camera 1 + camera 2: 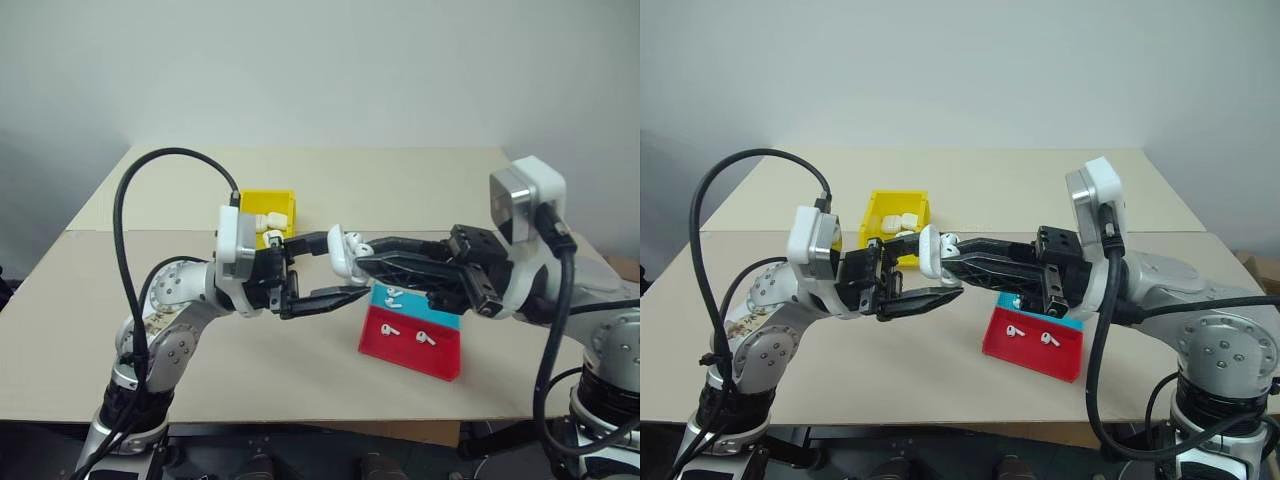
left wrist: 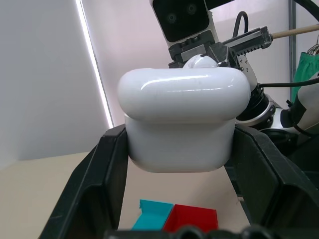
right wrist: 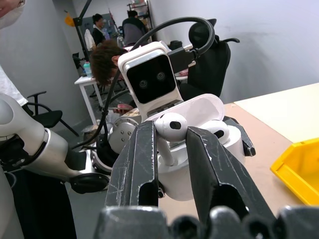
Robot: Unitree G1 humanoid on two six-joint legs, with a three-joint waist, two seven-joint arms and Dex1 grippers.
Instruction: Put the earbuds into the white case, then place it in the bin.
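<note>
Left gripper jaws clamp the white case, lid open; right gripper jaws pinch a tiny slick earbud — keep the pinch on its head, it'll squirt out easily.

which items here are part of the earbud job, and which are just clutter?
In the job:
- white case, lid open, clamped in left pincer
- earbud pinched in right pincer
- yellow bin
- loose earbuds

Lying about:
- red-and-blue tray
- white cases in the bin
</note>
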